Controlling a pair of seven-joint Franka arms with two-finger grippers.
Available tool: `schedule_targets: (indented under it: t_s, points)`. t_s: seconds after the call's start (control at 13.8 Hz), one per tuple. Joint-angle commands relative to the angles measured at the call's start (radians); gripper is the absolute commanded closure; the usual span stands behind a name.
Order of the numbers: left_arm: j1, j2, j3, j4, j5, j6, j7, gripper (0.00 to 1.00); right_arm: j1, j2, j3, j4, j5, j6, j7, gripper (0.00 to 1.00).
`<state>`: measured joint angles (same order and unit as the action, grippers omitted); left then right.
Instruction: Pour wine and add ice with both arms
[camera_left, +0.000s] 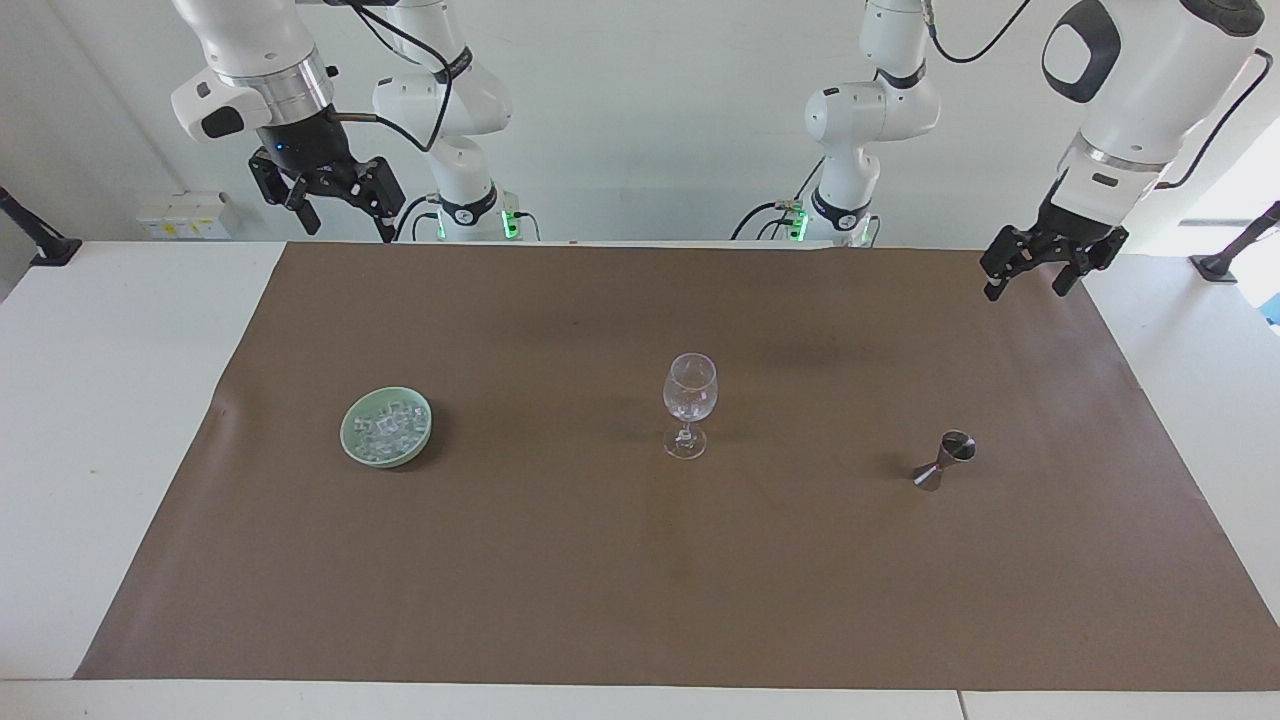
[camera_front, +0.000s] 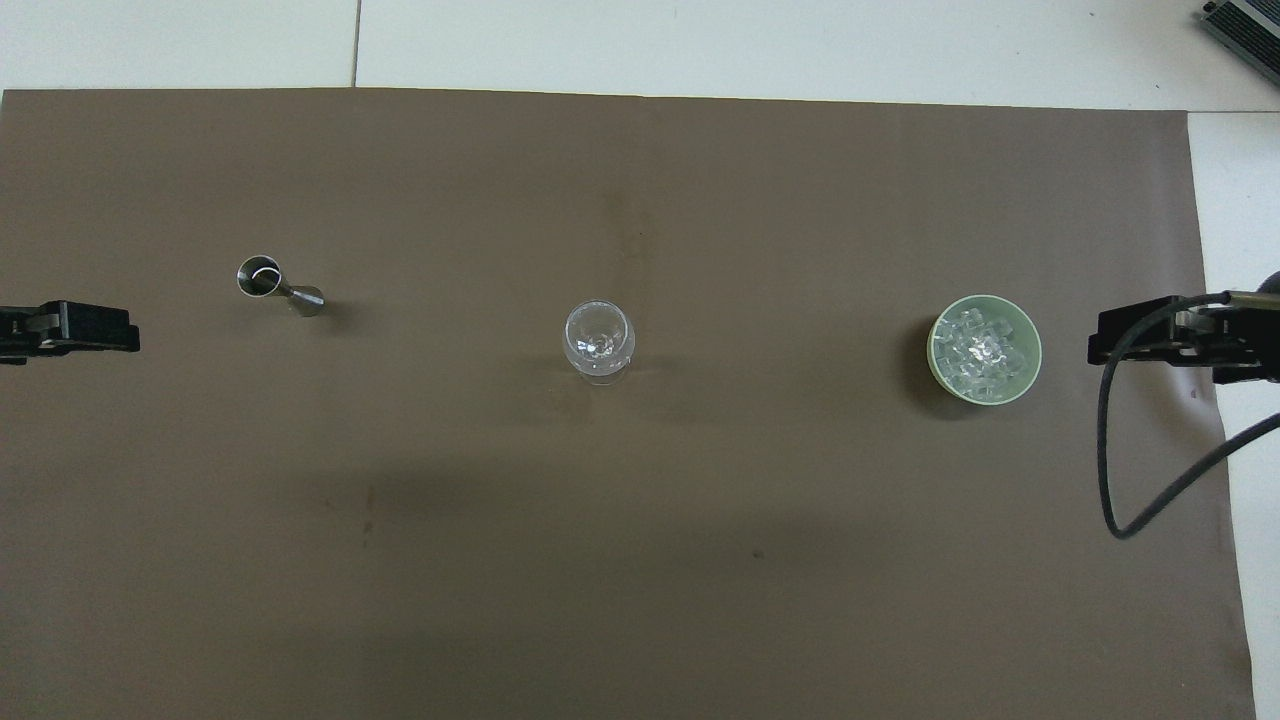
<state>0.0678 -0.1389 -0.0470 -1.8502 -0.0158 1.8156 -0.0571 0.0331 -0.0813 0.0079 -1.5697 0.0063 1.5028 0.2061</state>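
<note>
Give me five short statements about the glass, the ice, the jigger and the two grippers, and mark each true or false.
1. The wine glass stands upright between the green dish and the jigger. True.
2. The ice is in the wine glass. False: it is heaped in the green dish.
3. The left gripper holds the jigger. False: it hangs open and empty above the mat's edge.
4. The right gripper is open and holds nothing. True.
5. The jigger lies on its side. False: it stands upright.

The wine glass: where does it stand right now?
The wine glass stands upright mid-mat, between the green dish of ice and the metal jigger.
</note>
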Motion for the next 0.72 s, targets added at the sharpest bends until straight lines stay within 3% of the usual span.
schedule_targets:
  t_s: [0.0, 0.36, 0.65]
  points:
    - [0.018, -0.031, -0.005, -0.069, -0.009, 0.071, -0.055, 0.00, -0.001, -0.020, 0.003, -0.026, -0.011, 0.013, -0.001, 0.00]
    - [0.072, -0.015, -0.005, -0.155, -0.056, 0.166, -0.168, 0.00, -0.001, -0.020, 0.003, -0.024, -0.011, 0.013, -0.001, 0.00]
    - [0.113, 0.028, -0.005, -0.158, -0.170, 0.169, -0.273, 0.00, -0.001, -0.020, 0.003, -0.024, -0.011, 0.013, -0.001, 0.00]
